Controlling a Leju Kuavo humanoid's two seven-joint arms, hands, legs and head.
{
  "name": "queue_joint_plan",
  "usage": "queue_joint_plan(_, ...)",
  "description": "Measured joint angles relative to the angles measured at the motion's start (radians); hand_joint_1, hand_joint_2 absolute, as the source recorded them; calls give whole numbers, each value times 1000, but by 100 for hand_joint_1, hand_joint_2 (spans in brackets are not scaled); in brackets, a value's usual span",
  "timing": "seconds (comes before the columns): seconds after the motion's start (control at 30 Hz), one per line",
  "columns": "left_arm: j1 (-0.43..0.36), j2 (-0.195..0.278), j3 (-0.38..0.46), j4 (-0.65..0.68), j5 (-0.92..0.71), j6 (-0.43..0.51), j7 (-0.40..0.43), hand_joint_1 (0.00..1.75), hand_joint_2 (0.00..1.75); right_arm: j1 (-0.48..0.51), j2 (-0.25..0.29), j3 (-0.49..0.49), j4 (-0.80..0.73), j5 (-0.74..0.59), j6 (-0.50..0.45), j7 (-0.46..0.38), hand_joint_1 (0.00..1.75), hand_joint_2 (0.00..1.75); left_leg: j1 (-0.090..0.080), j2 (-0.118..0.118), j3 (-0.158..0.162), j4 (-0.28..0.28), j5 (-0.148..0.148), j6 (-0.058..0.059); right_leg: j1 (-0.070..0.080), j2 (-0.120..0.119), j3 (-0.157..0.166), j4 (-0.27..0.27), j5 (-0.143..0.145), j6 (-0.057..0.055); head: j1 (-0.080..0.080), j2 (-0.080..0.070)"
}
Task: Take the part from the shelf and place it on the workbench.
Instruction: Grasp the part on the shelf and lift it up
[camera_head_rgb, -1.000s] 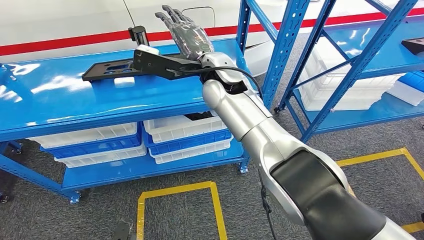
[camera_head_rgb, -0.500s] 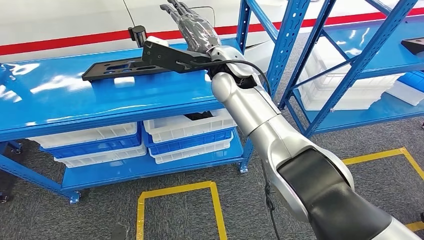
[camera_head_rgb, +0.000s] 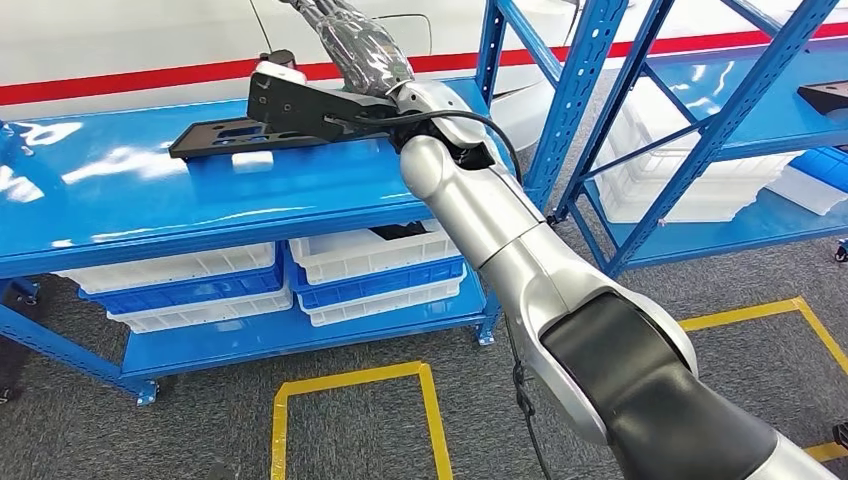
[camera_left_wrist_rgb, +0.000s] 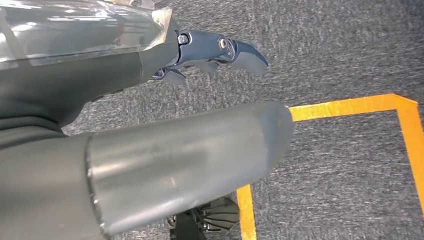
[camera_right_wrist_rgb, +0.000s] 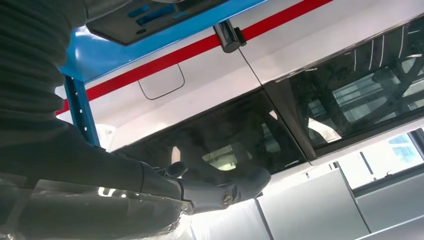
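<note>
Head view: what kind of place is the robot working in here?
Probably a workshop or factory storeroom. Blue steel shelving holds stacked white and blue crates, yellow tape marks zones on the grey floor, and a black part lies on the blue shelf top beside the right hand.

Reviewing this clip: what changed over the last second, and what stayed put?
The right hand lifted higher and swung left above the blue shelf top, fingers apart, holding nothing. The flat black part stayed lying on the shelf, untouched. The left hand hangs over the grey floor.
</note>
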Motion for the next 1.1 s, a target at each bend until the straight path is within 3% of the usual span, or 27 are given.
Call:
queue_joint_plan(0.03, 1, 0, 4, 0, 2, 1, 0, 0, 0, 1, 1, 1, 5, -2, 0, -3, 0, 175, 0, 0, 1, 0, -1, -1, 0, 0, -10, 8, 7, 4, 0, 0)
queue_joint_plan(0.07, 2, 1, 6, 0, 5, 2, 0, 0, 0, 0, 4, 1, 10, -3, 0, -6, 0, 175, 0, -1, 3, 1, -3, -4, 0, -1, 2, -28, 30, 10, 0, 0)
queue_joint_plan(0.13, 3, 1, 11, 0, 10, 4, -1, 0, 0, -2, 12, 2, 17, -6, -2, -11, 0, 175, -1, 0, 9, 2, -10, -13, 1, -6, 63, -175, 96, 18, 0, 0)
queue_joint_plan(0.17, 3, 2, 13, 0, 11, 4, -1, 0, 0, -4, 18, 3, 20, -7, -2, -13, 0, 175, -3, 0, 10, 3, -14, -18, 2, -9, 91, -238, 120, 16, 0, 0)
queue_joint_plan(0.23, 4, 2, 15, 0, 12, 6, -2, 0, 0, -7, 27, 5, 27, -7, -4, -16, 0, 175, -4, 2, 10, 4, -21, -30, 6, -11, 113, -289, 134, 0, -1, 0)
queue_joint_plan(0.33, 5, 5, 20, 0, 14, 11, -4, 0, 0, -13, 35, 6, 37, -8, -7, -21, 0, 175, 4, 5, 6, 12, -34, -49, 4, -4, 119, -295, 132, -23, -2, 0)
queue_joint_plan(0.4, 4, 7, 26, 0, 15, 13, -7, 0, 0, -22, 45, 7, 44, -9, -11, -26, 0, 175, 10, 3, -31, 87, -71, -63, -3, 0, 129, -300, 128, -35, -4, 0)
queue_joint_plan(0.47, 5, 8, 30, 0, 18, 13, -8, 0, 0, -25, 51, 8, 53, -9, -13, -29, 0, 175, 14, 0, -111, 227, -120, -74, -1, 2, 137, -299, 121, -44, -5, 0)
queue_joint_plan(0.5, 7, 8, 31, 0, 19, 13, -8, 0, 0, -23, 53, 9, 58, -9, -13, -29, 0, 175, 16, -1, -150, 282, -129, -77, 1, 4, 142, -299, 117, -47, -5, 0)
queue_joint_plan(0.53, 9, 9, 33, 0, 19, 13, -9, 0, 0, -21, 54, 9, 63, -9, -13, -30, 0, 175, 17, -2, -175, 302, -117, -78, 1, 6, 148, -299, 112, -49, -5, 0)
queue_joint_plan(0.57, 11, 9, 34, 0, 20, 13, -9, 0, 0, -19, 55, 10, 67, -9, -13, -30, 0, 175, 18, -2, -178, 279, -83, -77, 2, 8, 156, -299, 106, -49, -5, 0)
queue_joint_plan(0.63, 13, 12, 36, 0, 20, 13, -9, 0, 0, -20, 58, 10, 72, -9, -14, -31, 0, 175, 18, -3, -135, 144, 13, -69, 2, 12, 174, -300, 93, -44, -4, 0)
queue_joint_plan(0.7, 12, 14, 38, 1, 20, 13, -10, 0, 0, -24, 62, 11, 75, -9, -15, -31, 0, 175, 13, -5, -86, 35, 59, -58, 7, 16, 182, -301, 82, -37, -5, 0)
queue_joint_plan(0.8, 11, 15, 39, 1, 20, 13, -10, 0, 0, -25, 63, 12, 78, -8, -17, -31, 0, 175, 8, -4, -66, 3, 50, -42, 15, 17, 185, -298, 81, -20, -5, 0)
queue_joint_plan(0.87, 12, 15, 39, 1, 21, 13, -10, 0, 0, -27, 62, 12, 79, -8, -18, -32, 0, 175, 12, -4, -52, -4, 46, -31, 18, 12, 171, -265, 69, -13, -4, 0)
queue_joint_plan(0.9, 12, 15, 40, 1, 21, 13, -10, 0, 0, -29, 62, 12, 79, -8, -18, -32, 0, 175, 14, -5, -45, -6, 44, -25, 17, 10, 146, -221, 53, -13, -4, 0)
queue_joint_plan(1.0, 11, 16, 40, 1, 21, 13, -10, 0, 0, -27, 61, 12, 84, -9, -18, -32, 0, 175, 14, -5, -32, -7, 31, -17, 15, 7, 25, -34, -1, -15, -4, 0)
queue_joint_plan(1.03, 13, 15, 40, 1, 21, 13, -10, 0, 0, -24, 60, 12, 86, -9, -18, -32, 0, 175, 14, -6, -27, -6, 25, -17, 15, 7, -2, -9, -1, -9, -4, 0)
queue_joint_plan(1.07, 14, 14, 40, 1, 21, 13, -10, 0, 0, -22, 59, 12, 88, -9, -18, -32, 0, 175, 14, -7, -19, -6, 19, -19, 14, 7, -8, -25, 18, 1, -4, 0)
queue_joint_plan(1.1, 16, 14, 40, 1, 21, 13, -10, 0, 0, -21, 58, 12, 89, -9, -18, -32, 0, 175, 14, -8, -9, -6, 12, -21, 13, 6, 6, -81, 53, 12, -4, 0)
